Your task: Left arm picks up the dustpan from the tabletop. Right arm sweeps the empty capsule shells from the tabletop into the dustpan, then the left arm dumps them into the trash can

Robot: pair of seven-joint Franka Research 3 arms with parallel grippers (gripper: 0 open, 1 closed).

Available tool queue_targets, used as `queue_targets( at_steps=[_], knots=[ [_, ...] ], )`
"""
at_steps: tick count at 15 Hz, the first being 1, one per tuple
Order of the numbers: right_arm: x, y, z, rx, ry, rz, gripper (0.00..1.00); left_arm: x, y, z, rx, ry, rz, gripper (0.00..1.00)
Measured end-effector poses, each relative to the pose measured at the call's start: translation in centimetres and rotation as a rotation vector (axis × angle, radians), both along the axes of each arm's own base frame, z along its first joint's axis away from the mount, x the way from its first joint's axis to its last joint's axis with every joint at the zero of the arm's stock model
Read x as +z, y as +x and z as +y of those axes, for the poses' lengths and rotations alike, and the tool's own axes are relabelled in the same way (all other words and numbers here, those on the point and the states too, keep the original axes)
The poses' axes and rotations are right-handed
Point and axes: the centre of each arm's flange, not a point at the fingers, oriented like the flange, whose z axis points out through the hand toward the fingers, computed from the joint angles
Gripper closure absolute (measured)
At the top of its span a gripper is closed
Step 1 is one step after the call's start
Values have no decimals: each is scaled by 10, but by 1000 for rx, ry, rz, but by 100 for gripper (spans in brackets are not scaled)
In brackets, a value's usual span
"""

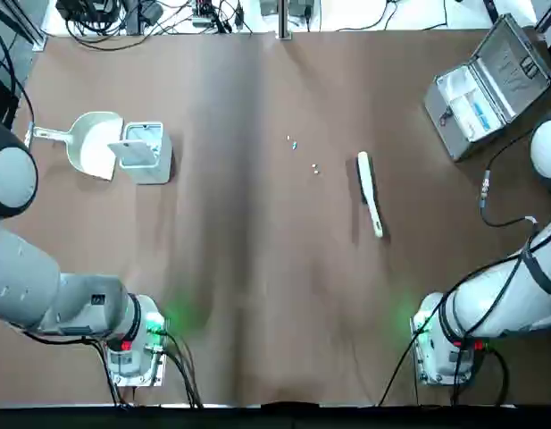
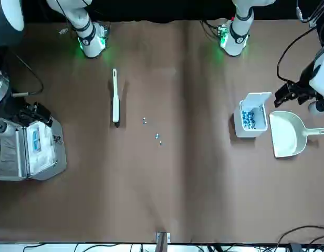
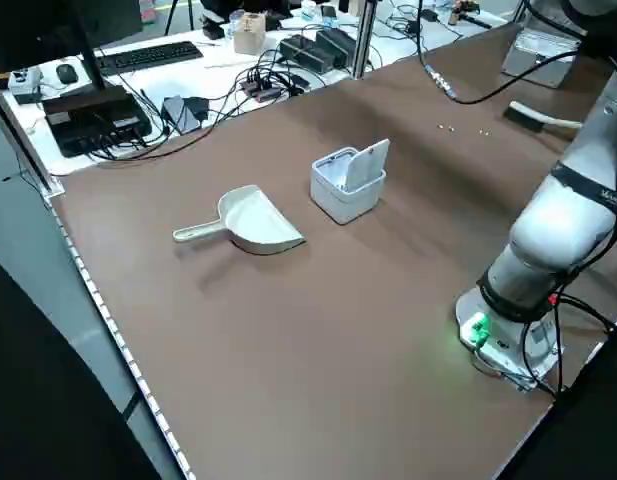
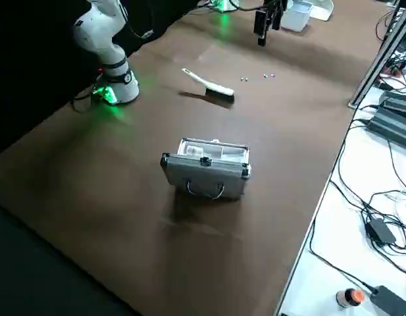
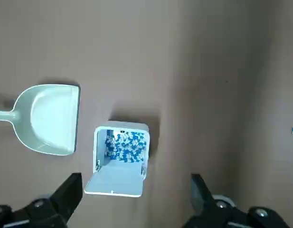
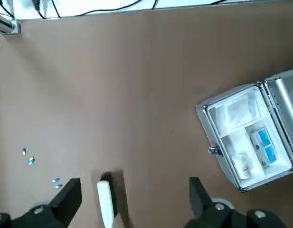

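- Dustpan (image 1: 95, 143) is flat on the desk (image 1: 257, 286), just beside the trash can (image 1: 146, 152).
- Left gripper (image 5: 137, 202) hangs above, fingers wide open and empty.
- Go for the thin handle, not the pan.
- Right gripper (image 6: 132, 202) is open above the brush (image 1: 370, 192).

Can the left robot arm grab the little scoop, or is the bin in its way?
Probably yes. The dustpan lies flat beside the trash can, and its thin handle sticks out away from the bin with bare tabletop around it. The left gripper hangs above both, fingers open, nothing between.
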Motion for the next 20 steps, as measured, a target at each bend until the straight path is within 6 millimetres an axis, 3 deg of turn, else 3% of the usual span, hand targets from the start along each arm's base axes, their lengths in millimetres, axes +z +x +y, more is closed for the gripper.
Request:
queue_targets(
  at_steps=[6, 9, 13, 16, 18, 19, 20],
  knots=[
    [0, 0, 0, -1, 0, 0, 0, -2, 0, 0, 3, 1, 9, 0],
    [0, 0, 0, -1, 0, 1, 0, -17, 5, 7, 25, 2, 44, 0],
    [-9, 0, 3, 4, -1, 22, 0, -62, 20, 53, 245, 10, 152, 0],
    [-35, -2, 9, 15, -6, 75, 0, -97, 37, 93, 505, 16, 171, 0],
    [-55, -4, 18, 28, -10, 115, 0, -120, 48, 131, 697, 17, 162, 0],
    [-75, -8, 24, 39, -14, 155, 0, -138, 52, 171, 855, 17, 158, 0],
    [-86, -10, 26, 41, -17, 178, 0, -145, 52, 190, 928, 17, 154, 0]
  ],
)
